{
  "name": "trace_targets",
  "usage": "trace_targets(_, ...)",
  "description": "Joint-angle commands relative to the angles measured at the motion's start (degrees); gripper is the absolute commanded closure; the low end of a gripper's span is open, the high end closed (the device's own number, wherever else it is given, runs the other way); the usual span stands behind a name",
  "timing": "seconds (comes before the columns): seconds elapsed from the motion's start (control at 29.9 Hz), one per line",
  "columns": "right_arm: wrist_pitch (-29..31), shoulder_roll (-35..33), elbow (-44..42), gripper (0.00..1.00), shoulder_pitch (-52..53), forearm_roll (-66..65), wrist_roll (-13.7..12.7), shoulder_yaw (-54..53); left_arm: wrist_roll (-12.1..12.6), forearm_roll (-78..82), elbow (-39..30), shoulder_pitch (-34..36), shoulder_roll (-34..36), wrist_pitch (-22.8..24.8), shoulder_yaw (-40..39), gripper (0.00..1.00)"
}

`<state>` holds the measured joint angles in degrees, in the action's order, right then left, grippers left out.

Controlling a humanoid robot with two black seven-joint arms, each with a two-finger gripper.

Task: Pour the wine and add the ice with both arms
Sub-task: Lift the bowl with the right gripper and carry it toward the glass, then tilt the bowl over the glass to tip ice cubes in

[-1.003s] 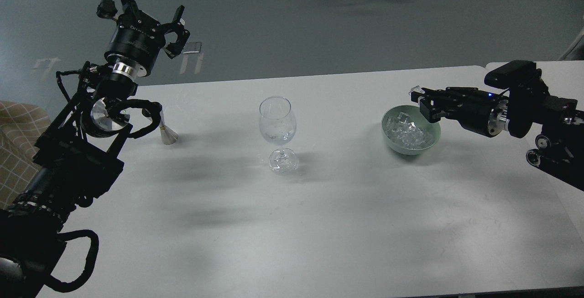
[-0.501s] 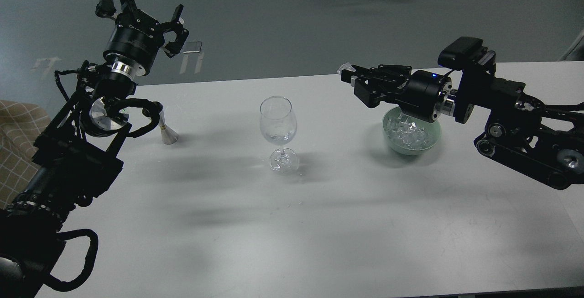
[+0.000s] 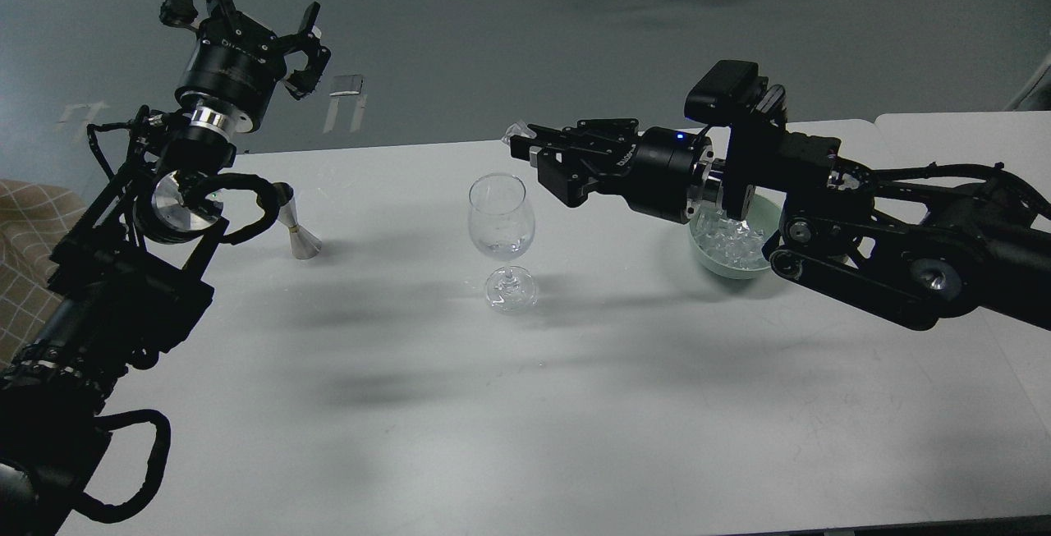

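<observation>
Mid ice transfer: right claw pinching an ice cube beside wine glass rim; next, centre, release. Left claw spread, empty.

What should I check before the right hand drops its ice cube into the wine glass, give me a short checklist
1. Cube held: ok. The right hand is shut on a small clear ice cube at its tips.
2. Wine glass upright on the table: ok.
3. Cube above the glass mouth: cannot tell. It looks just up and right of the rim, and one view gives no depth.
4. Glass contents: cannot tell. Something clear sits at the bottom of the bowl of the glass.
5. Left hand out of the way: ok. It is open, raised at far left.
6. Green bowl of ice: ok, upright, partly behind the right arm.
</observation>
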<state>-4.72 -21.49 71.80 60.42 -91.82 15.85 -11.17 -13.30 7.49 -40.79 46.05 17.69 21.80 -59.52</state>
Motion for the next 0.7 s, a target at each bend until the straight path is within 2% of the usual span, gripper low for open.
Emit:
trace_targets(0.0, 0.0, 1.1, -0.9, 1.00, -0.1, 0.0, -0.1, 0.0, -0.1, 0.0, 0.0, -0.2, 0.1, 0.1, 0.0, 0.02)
trace_targets(0.67, 0.0, 5.6, -4.7, 0.96, 0.0, 0.0, -0.1, 0.2, -0.1, -0.4, -0.1, -0.1, 0.6, 0.0, -0.2, 0.02)
